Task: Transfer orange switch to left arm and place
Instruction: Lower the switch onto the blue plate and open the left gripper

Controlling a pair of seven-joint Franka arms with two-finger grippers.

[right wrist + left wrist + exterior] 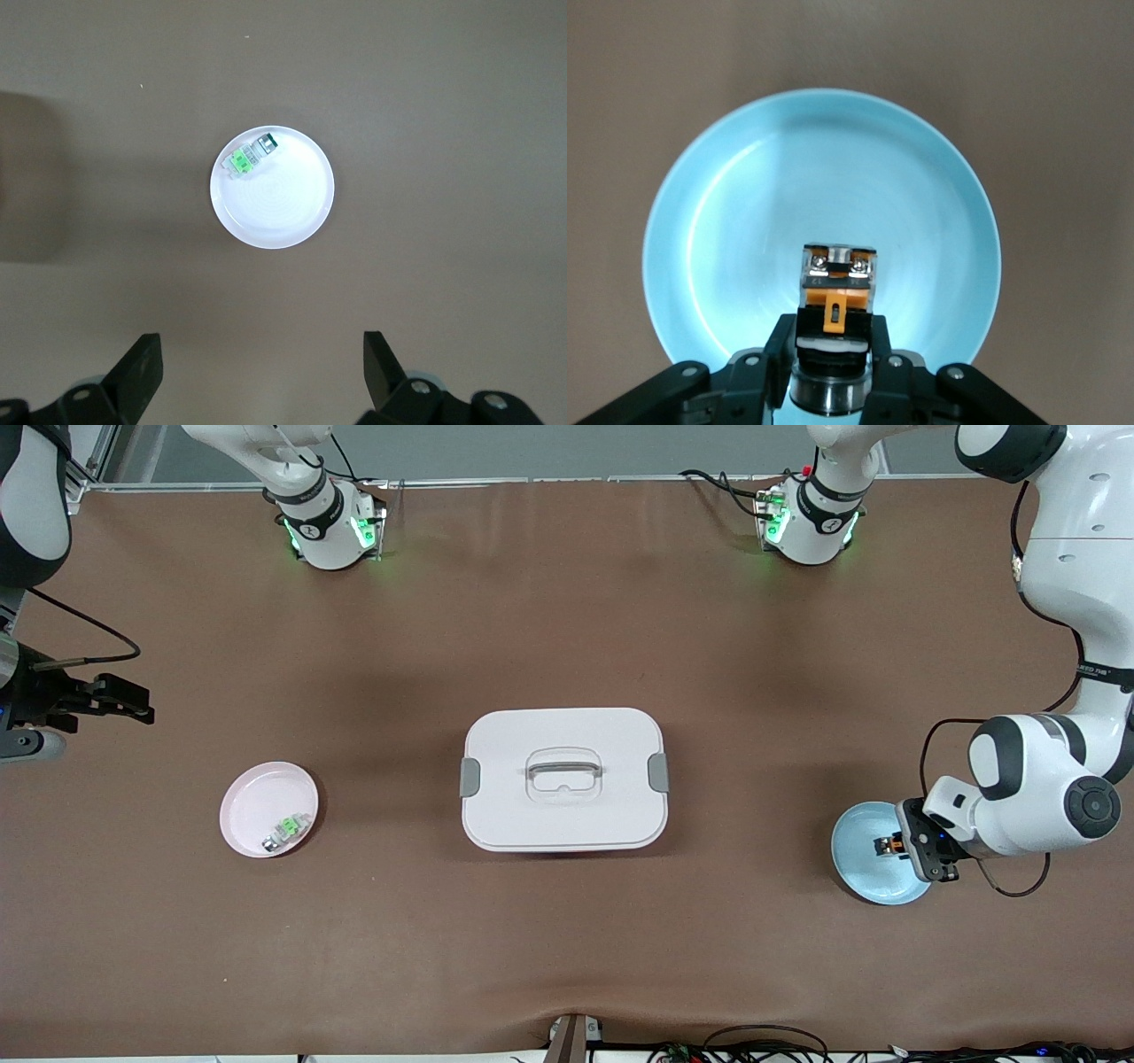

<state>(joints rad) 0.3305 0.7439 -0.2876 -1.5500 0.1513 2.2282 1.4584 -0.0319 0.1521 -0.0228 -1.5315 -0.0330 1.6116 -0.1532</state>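
Left hand (pixel 833 359) clamping blocky orange switch (pixel 837 288) over glossy round blue plate (pixel 726 195), right hand (pixel 261 376) spread wide, waiting.

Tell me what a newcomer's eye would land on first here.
The white box in the middle of the table draws the eye first. Next, the left pincer over the blue plate at the left arm's end, shut on the orange switch. At the right arm's end, the pink plate holds a green-and-white part, and the right pincer waits open, high over the table near it.
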